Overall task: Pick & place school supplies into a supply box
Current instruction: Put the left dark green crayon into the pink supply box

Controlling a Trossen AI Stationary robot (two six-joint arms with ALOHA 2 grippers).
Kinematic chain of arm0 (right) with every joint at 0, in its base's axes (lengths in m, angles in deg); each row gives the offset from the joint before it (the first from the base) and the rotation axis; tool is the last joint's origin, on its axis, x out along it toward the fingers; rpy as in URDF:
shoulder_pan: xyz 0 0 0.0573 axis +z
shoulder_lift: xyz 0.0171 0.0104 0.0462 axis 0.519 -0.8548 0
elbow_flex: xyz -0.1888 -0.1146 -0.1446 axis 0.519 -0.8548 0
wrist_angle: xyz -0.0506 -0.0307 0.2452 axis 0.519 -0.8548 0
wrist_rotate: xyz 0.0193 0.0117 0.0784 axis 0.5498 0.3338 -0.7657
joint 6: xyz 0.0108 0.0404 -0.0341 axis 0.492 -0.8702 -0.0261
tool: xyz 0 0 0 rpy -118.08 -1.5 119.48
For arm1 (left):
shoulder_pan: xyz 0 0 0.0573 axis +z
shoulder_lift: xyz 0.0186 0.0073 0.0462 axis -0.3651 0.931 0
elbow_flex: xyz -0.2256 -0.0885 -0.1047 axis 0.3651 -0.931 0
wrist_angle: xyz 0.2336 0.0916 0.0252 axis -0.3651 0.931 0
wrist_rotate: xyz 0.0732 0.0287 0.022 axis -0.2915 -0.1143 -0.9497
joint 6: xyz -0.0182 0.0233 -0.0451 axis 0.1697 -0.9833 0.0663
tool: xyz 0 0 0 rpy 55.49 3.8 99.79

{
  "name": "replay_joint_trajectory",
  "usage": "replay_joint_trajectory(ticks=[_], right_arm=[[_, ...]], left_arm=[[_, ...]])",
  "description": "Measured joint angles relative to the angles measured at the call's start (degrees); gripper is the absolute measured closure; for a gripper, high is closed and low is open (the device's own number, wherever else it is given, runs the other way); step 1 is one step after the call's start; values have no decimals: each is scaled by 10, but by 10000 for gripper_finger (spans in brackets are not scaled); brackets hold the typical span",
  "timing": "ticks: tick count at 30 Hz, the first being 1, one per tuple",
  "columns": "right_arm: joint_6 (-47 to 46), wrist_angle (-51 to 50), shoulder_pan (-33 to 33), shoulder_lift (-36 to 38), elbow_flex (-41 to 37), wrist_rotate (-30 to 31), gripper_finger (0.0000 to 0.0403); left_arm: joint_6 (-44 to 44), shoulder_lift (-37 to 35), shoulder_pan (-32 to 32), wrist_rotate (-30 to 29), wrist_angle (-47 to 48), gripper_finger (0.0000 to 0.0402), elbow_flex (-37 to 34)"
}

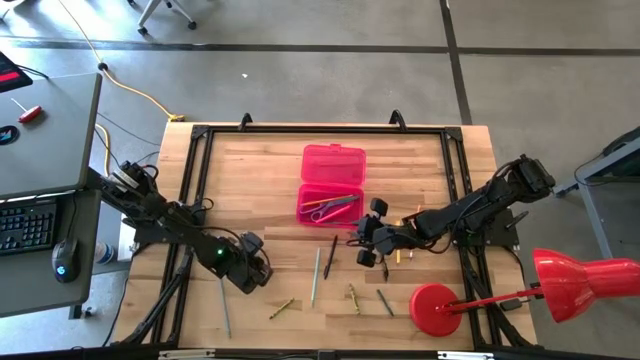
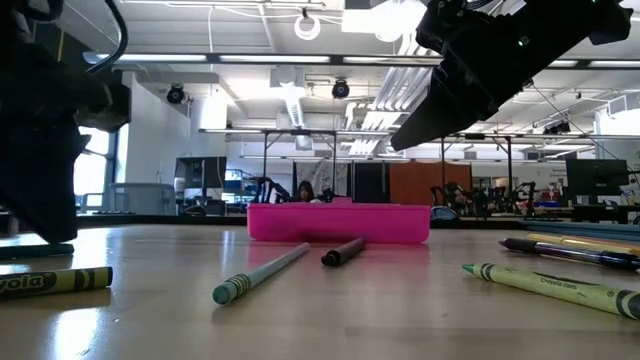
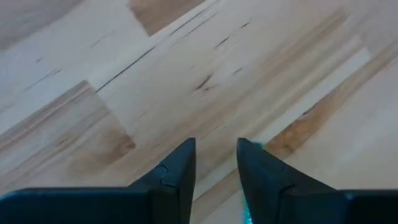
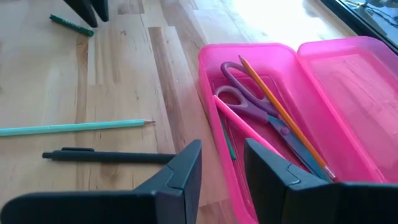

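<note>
The pink supply box [image 1: 332,185] lies open at the table's middle, its lid folded back toward the far edge. Purple-handled scissors [image 4: 249,102], an orange pencil [image 4: 280,109] and a pink pencil [image 4: 242,127] lie inside. A light green pencil [image 1: 316,275], a dark pen [image 1: 330,257] and several crayons and pencils lie loose on the wood nearer the front. My right gripper [image 4: 221,155] hovers open and empty just near of the box's front wall, beside the dark pen [image 4: 106,157]. My left gripper [image 3: 216,158] is narrowly open over a green crayon at front left [image 1: 250,268].
A red lamp stands at the front right with its round base [image 1: 438,308] on the table and its head [image 1: 585,285] off the edge. A black frame [image 1: 200,150] runs around the tabletop. A yellow-green crayon [image 2: 555,285] and another crayon [image 2: 50,282] lie near the front.
</note>
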Motion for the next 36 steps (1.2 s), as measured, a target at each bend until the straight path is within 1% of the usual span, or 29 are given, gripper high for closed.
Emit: replay_joint_trajectory(ticks=[2,7,9,14,26,30,36], right_arm=[[-2,1,0,0,0,0,304],[-2,2,0,0,0,0,304],[-3,3,0,0,0,0,304],[-3,6,0,0,0,0,304],[1,6,0,0,0,0,304],[1,6,0,0,0,0,304],[1,6,0,0,0,0,304]], left_arm=[[-16,0,0,2,-2,268,12],[-73,0,0,51,-3,290,40],[-77,0,0,59,-3,294,42],[-76,0,0,65,14,295,42],[-91,0,0,68,5,296,31],[-99,0,0,82,2,296,31],[-106,31,0,95,-13,296,31]])
